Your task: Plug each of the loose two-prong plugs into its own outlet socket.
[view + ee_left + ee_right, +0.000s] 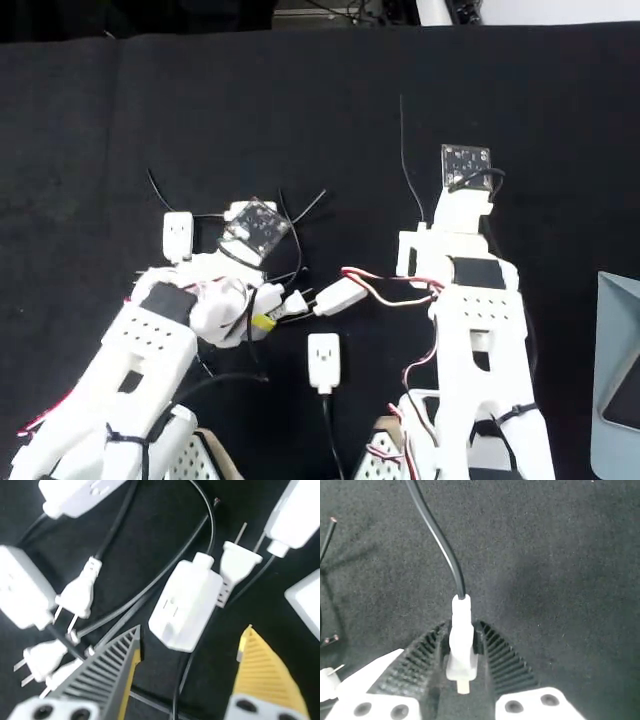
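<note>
Right wrist view: my right hand (461, 627) is clenched on a white plug (461, 652), low centre of frame. My left hand (192, 627) hangs released over a socket (185, 605) mid-frame. Plugs look light, hard, slick; I'd pinch the body, not the floppy cord (437, 540).

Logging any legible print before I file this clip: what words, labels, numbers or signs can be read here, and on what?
No text can be read.
The outlet socket in front of the left gripper shows slots only, no print.
The plug held in the right gripper is plain white.
The circuit board on one arm's wrist has specks too small to read.
</note>
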`<state>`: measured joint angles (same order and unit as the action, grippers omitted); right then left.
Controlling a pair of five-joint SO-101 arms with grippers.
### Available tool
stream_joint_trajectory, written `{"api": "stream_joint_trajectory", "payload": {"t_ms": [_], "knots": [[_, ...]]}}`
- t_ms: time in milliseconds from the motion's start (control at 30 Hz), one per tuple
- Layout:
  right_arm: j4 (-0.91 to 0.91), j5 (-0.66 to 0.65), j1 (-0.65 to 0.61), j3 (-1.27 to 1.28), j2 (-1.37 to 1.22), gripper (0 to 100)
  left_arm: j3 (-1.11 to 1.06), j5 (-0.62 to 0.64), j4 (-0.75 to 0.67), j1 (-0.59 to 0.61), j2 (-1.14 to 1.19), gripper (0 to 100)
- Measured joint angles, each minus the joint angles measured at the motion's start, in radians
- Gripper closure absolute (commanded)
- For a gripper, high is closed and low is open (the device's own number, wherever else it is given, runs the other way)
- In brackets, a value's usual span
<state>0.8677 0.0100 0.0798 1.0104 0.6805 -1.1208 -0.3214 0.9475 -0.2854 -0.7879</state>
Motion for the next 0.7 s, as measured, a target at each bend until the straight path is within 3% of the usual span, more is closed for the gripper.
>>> {"api": "stream_joint_trajectory", "payload": {"t_ms": [267, 500, 700], "knots": [[0.000, 0.000, 0.000, 0.000, 0.000, 98.5, -0.160, -0.035, -0.253, 0.012, 0.000, 85], [-0.003, 0.000, 0.000, 0.000, 0.000, 98.5, -0.166, -0.037, -0.269, 0.012, 0.000, 98], [-0.003, 0.000, 0.000, 0.000, 0.000, 98.5, -0.100, -0.037, -0.178, 0.014, -0.002, 97]]}}
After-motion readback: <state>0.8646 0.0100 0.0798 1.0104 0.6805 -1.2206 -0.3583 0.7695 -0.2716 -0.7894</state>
